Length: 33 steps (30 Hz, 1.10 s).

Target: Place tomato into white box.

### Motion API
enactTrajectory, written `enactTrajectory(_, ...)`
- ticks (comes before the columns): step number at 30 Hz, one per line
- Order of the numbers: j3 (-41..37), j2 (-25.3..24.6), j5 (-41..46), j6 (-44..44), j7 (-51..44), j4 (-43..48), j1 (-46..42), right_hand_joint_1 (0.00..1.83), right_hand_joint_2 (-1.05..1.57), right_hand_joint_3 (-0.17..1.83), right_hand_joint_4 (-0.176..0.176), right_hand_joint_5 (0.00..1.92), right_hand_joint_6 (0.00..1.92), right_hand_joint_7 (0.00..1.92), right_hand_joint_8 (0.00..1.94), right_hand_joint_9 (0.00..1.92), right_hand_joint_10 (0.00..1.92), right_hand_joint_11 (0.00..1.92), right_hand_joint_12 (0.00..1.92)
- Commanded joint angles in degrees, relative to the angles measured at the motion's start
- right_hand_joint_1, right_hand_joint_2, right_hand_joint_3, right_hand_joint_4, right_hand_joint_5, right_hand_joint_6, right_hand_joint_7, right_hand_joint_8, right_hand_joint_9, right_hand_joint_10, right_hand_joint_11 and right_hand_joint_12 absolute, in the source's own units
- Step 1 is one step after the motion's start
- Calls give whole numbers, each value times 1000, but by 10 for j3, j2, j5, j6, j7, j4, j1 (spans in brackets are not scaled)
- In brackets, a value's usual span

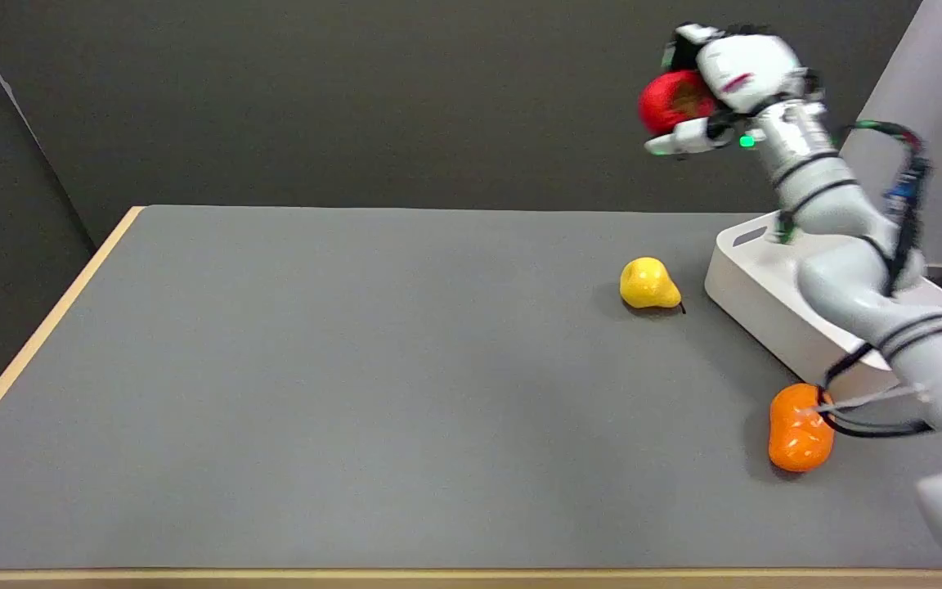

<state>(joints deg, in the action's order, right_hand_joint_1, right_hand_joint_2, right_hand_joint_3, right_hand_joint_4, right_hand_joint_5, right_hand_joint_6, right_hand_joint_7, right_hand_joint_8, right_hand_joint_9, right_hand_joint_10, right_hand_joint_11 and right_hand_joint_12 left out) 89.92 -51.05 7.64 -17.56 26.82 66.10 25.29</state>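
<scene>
The right hand (pixel 704 90) is raised high above the grey tabletop (pixel 356 368), its fingers (pixel 679 143) curled around the round red tomato (pixel 671 100). The white rectangular plastic box (pixel 753 286) sits below near the tabletop's right edge, a yellow pear (pixel 648 284) just left of it, an orange pepper (pixel 798 428) before it. Bare tabletop spreads left.

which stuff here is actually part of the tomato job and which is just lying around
Part of the job:
- tomato, red, held up in the air
- right hand, gripping the tomato
- white box, at the table's right side

Just lying about:
- yellow pear, on the table left of the box
- orange pepper, on the table in front of the box
</scene>
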Motion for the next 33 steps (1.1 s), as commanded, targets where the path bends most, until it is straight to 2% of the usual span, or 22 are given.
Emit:
enactTrajectory(1,-456,-48,51,18,-5,428,-442,1167,1099,336,-77,595,1551,862,1347,848,1311,771,1691)
enactTrajectory(2,-467,-41,8,29,-28,317,-426,1167,1099,336,-77,595,1551,862,1347,847,1311,770,1691)
enactTrajectory(3,-474,-44,3,30,-29,306,-432,1167,1099,336,-76,595,1551,862,1347,847,1312,769,1692)
enactTrajectory(9,-513,-94,49,4,-30,315,-511,1166,1096,340,-73,597,1554,862,1345,848,1314,768,1693)
enactTrajectory(17,-489,-123,62,-7,-30,273,-547,1166,1090,351,-71,601,1555,864,1341,852,1313,772,1691)
enactTrajectory(33,-358,-50,62,43,-30,153,-465,1166,1085,360,-69,604,1553,865,1341,855,1314,776,1693)
